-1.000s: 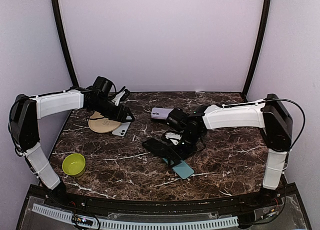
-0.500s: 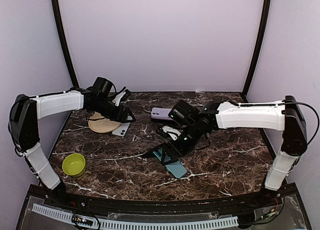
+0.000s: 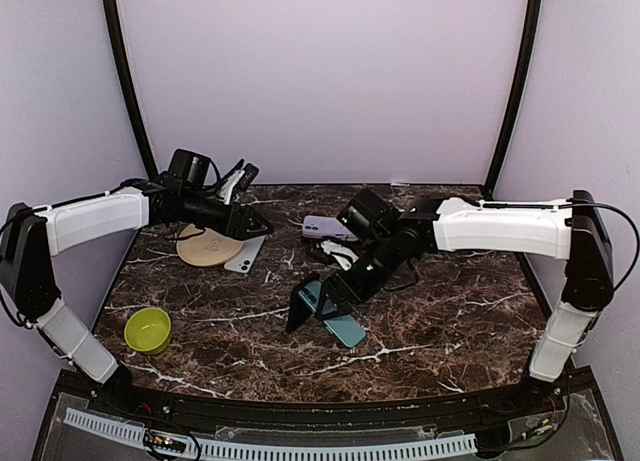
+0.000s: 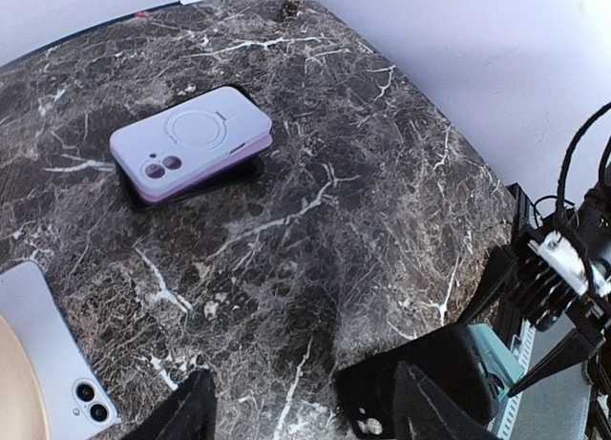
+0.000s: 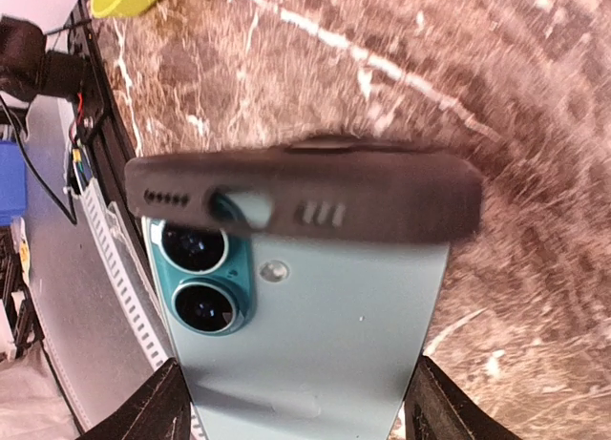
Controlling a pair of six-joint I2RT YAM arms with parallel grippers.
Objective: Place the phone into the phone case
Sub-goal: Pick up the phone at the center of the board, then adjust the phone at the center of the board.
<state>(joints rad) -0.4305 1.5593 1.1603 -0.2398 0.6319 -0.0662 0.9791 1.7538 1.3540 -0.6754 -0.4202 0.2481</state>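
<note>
The teal phone lies back up, two camera lenses showing, between the fingers of my right gripper, which is shut across its width. A black phone case stands tilted up on its edge against the phone's camera end. From above, the case leans just left of the right gripper, and the phone pokes out toward the front. My left gripper hovers open at the back left with nothing in it. Its wrist view has the case beyond the left gripper.
A lilac cased phone lies at the back centre, also seen as the lilac phone. A white phone rests beside a round wooden disc under the left arm. A yellow-green bowl sits front left.
My right gripper has moved left with the teal phone, and the black case has tipped from lying flat to standing on its edge. The left arm shifted slightly up.
</note>
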